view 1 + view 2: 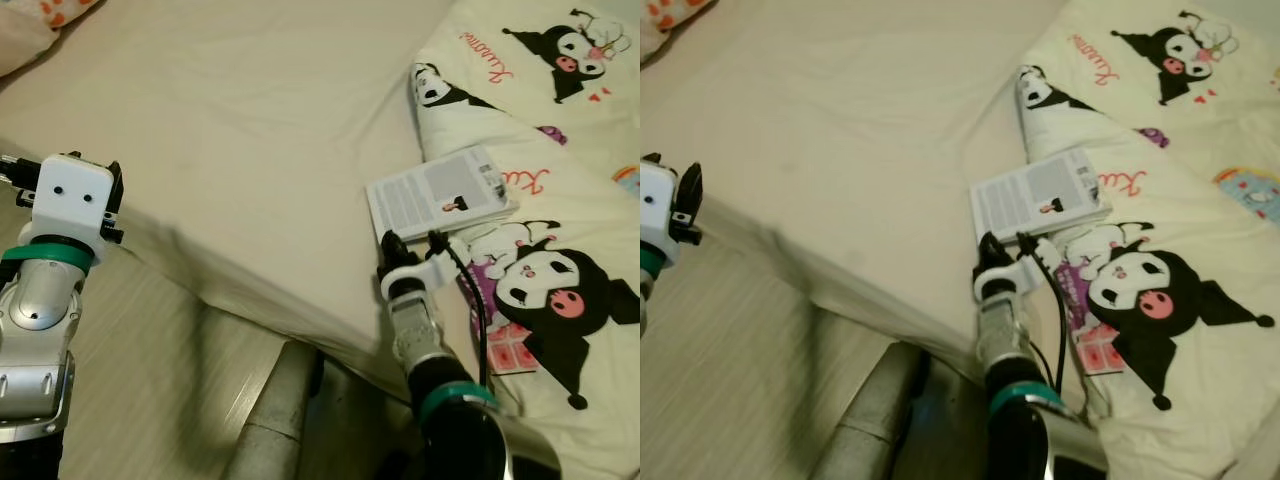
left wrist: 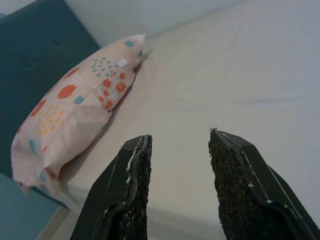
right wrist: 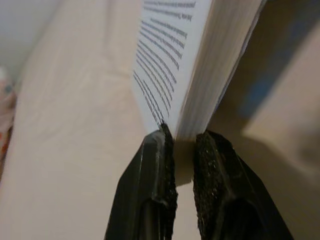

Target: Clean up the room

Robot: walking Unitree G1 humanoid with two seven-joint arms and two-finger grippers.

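Right end effector (image 1: 411,240) pinching book (image 1: 440,192) corner, left end effector (image 2: 180,150) raised, parted

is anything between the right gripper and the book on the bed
Nothing visible. The right gripper is already at the book, its fingers closed on the near corner of the pages, as the right wrist view shows.

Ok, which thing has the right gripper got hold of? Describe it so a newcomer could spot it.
Start at the bed with its plain cream sheet, then look to the cartoon-print duvet on the robot's right. At the duvet's edge lies a white book, its cover printed with black text and a small picture, and the right gripper has its fingers closed on the near corner. It is the one flat paper item among the soft bedding.
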